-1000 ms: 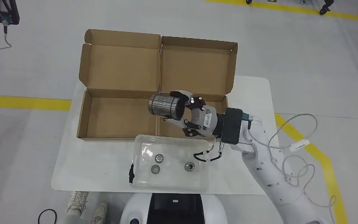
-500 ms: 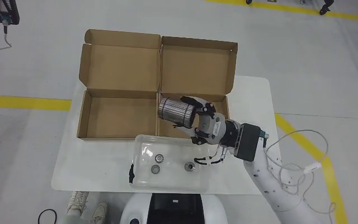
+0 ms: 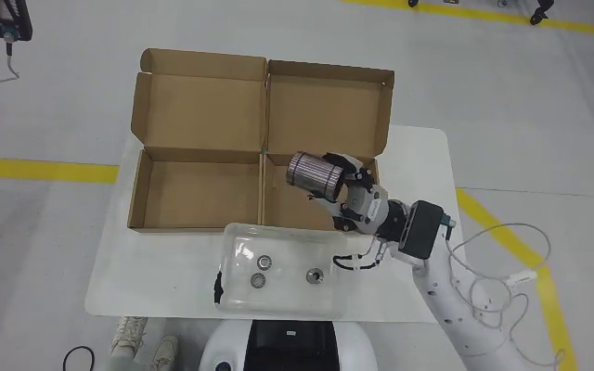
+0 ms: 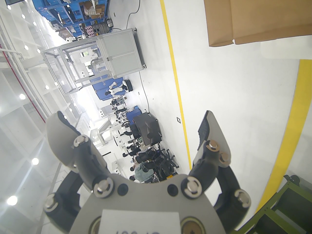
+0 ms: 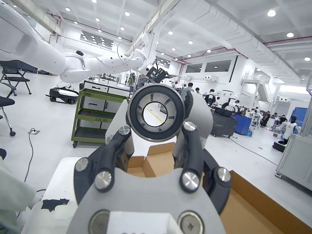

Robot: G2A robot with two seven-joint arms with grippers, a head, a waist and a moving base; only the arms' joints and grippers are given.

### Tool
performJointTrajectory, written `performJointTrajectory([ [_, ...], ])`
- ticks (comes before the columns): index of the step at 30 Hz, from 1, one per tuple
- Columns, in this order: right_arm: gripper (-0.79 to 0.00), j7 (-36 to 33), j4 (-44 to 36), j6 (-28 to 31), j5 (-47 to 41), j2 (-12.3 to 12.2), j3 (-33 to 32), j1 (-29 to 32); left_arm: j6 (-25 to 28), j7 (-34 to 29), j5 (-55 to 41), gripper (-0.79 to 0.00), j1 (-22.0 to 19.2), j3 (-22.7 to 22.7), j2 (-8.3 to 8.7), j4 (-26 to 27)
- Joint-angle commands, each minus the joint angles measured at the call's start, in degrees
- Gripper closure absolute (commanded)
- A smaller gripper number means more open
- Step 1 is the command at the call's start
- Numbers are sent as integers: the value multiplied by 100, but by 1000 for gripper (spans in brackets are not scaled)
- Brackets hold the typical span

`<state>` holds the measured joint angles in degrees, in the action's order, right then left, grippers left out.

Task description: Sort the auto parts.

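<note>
A ribbed metal cylinder part is held above the right cardboard box, with my right gripper shut on it. The right wrist view looks straight through the part's hollow bore, a finger pressed to each side. A clear plastic bin at the table's front holds three small round parts. My left gripper stands open with nothing between its fingers, pointing away over the floor.
Two open cardboard boxes sit side by side, the left one bare inside, both with lids folded back. The white table has free room at its right side. A green cart stands on the floor beyond.
The right gripper has carried the cylinder part rightward, from over the divider between the boxes to above the right box, and the arm has swung with it.
</note>
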<state>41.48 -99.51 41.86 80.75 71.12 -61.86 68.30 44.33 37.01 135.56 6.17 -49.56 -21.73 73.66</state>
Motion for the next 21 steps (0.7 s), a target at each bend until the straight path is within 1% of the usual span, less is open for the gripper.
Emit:
performJointTrajectory([
  [1,0,-414,38,-95,-40,-2,-18,-2,0,0,0,-785,0,0,0,0],
  [3,0,-810,13,-256,-125,-3,-54,37,0,0,0,-785,0,0,0,0],
  [5,0,-1380,15,-390,-163,-16,-109,94,0,0,0,-785,0,0,0,0],
  [7,0,-2161,-73,-536,-227,-29,-169,146,0,0,0,-785,0,0,0,0],
  [10,0,-3113,-134,-513,-501,-40,-193,127,0,0,0,-785,0,0,0,0],
  [14,0,-4823,-351,-894,-332,-45,-144,5,0,0,0,-785,0,0,0,0],
  [18,0,-5856,-326,-973,-648,-13,30,-159,0,0,0,-785,0,0,0,0],
  [21,0,-6569,23,-1056,-1006,33,200,-385,0,0,0,-785,0,0,0,0],
])
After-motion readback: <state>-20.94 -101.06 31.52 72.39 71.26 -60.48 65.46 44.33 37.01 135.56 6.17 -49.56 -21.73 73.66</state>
